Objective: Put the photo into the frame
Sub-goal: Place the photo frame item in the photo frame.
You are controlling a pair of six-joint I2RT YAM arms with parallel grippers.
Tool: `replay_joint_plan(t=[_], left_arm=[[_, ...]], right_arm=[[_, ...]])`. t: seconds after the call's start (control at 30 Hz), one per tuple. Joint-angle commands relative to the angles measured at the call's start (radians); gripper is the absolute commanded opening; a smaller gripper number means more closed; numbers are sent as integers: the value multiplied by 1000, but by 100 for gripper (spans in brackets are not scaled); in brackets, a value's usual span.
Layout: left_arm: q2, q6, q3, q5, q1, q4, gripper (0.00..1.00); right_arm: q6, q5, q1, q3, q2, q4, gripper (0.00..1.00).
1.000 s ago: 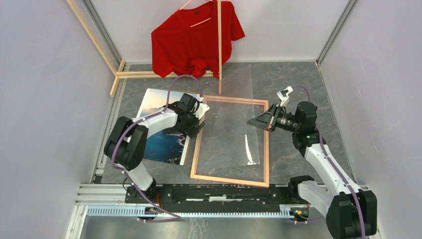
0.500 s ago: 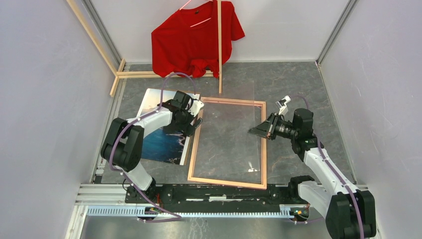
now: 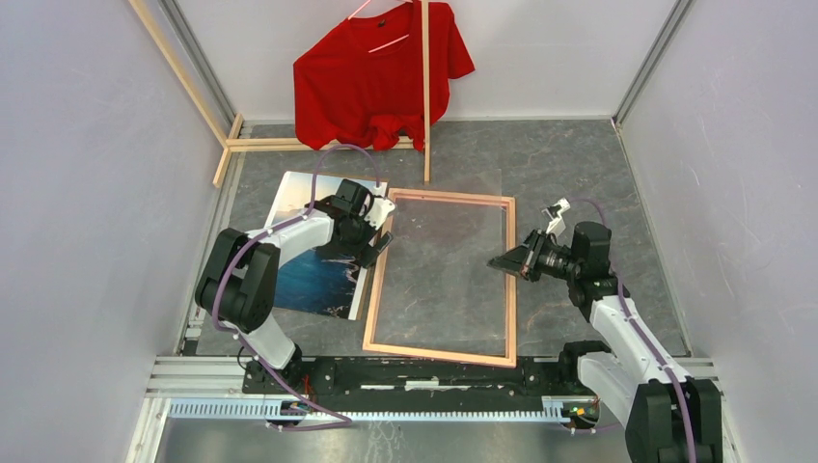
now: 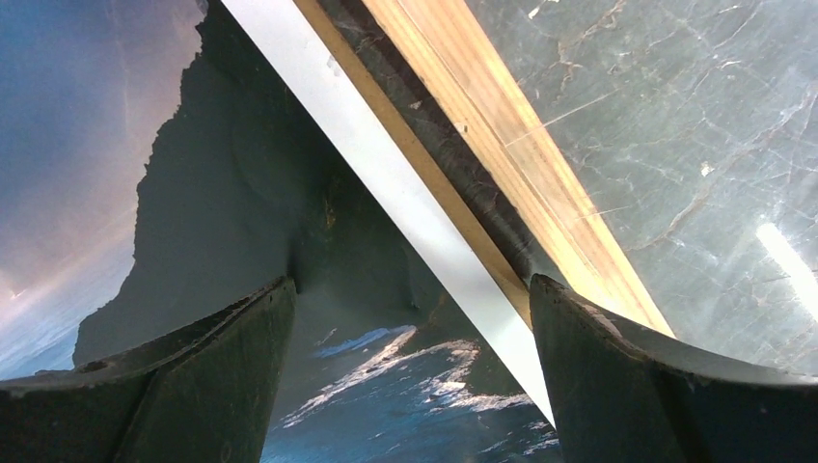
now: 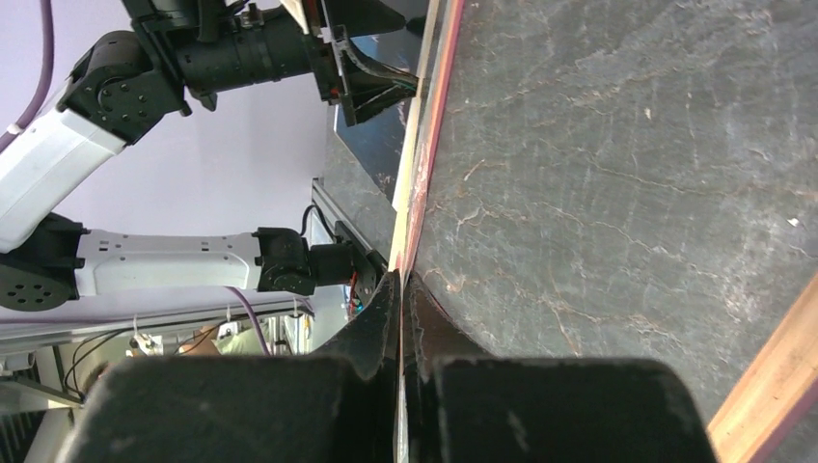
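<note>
The photo lies face up on the table, left of the frame, whose pale wood side faces up. My left gripper is open and low over the frame's left rail. In the left wrist view one finger is over the photo and the other over the rail. My right gripper is at the frame's right rail, shut on the edge of a thin clear sheet slanting over the frame's opening. In the right wrist view the fingers pinch it edge-on, well above the frame.
A red shirt hangs on a wooden-stick rack at the back, its base sticks on the table at the back left. Pale walls close in both sides. The arms' mounting rail runs along the near edge.
My right gripper has come down and moved right, lowering the clear sheet towards the frame. The frame has slid slightly left. My left gripper has shifted a little left at the rail.
</note>
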Motion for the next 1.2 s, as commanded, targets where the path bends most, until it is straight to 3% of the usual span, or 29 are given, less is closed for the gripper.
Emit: replay_joint_plan(t=[0.0,1.17], left_arm=[[-23,9,-8,29,2,19,96],[-8,20,-20,26,2,20,96]], right_arm=[[-11,-11,-12,-31,-17,26,0],[-29,-13,-76,-154,-39,23,0]])
